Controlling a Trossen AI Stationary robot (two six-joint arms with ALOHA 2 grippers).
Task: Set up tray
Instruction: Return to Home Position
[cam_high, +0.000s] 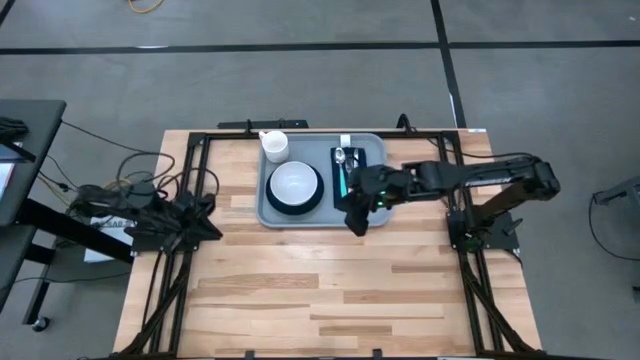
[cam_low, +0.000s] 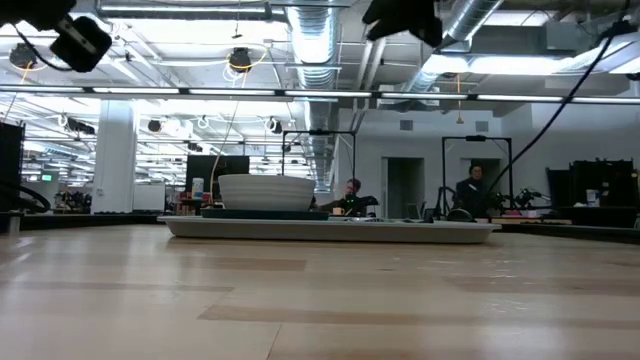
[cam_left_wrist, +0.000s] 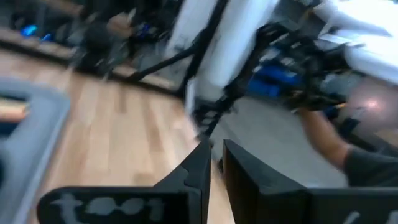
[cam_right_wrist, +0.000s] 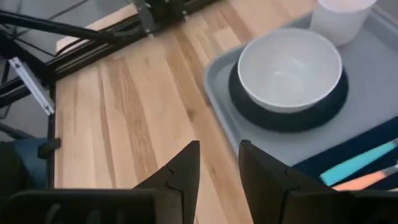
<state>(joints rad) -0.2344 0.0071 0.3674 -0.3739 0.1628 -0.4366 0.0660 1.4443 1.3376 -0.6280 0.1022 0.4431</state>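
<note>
Leftmost, the left gripper (cam_left_wrist: 216, 149) sits folded at the left edge of the desk (cam_high: 300, 290), fingers nearly together. The tray (cam_high: 315, 148) lies mid-desk by the far edge, long axis left-right. The right gripper (cam_right_wrist: 218, 148), released, hangs over its near-right corner; home likely lies rightward.

I get bright, even overhead light on the table (cam_high: 300, 290); shadows are faint, just a thin one under the tray (cam_low: 330, 230). Ceiling strip lights (cam_low: 200, 92) glare white in the low view. My left wrist view is smeared.
</note>
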